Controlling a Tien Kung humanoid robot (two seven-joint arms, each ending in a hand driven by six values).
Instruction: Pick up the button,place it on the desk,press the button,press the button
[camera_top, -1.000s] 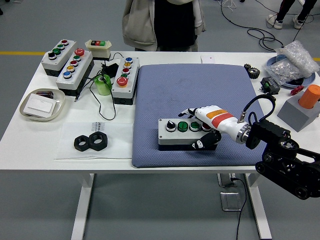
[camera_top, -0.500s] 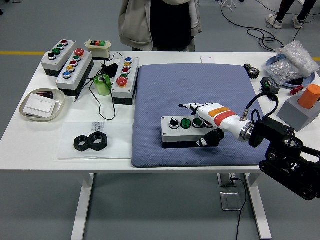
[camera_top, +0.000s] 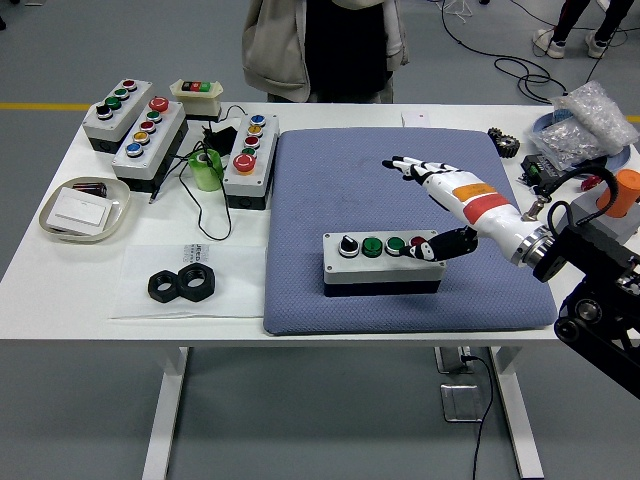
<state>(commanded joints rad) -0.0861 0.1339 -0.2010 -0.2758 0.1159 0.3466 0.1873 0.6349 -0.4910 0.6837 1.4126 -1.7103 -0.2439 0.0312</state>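
Resting flat on the blue mat (camera_top: 330, 180), button box (camera_top: 383, 262) within reach for pressing; right hand (camera_top: 440, 190) above, fingers spread, holding nothing.

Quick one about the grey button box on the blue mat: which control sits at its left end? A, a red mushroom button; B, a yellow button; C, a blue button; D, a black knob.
D: the leftmost control on the button box is a black knob, followed by two green buttons, with the right hand open above the box's right end.
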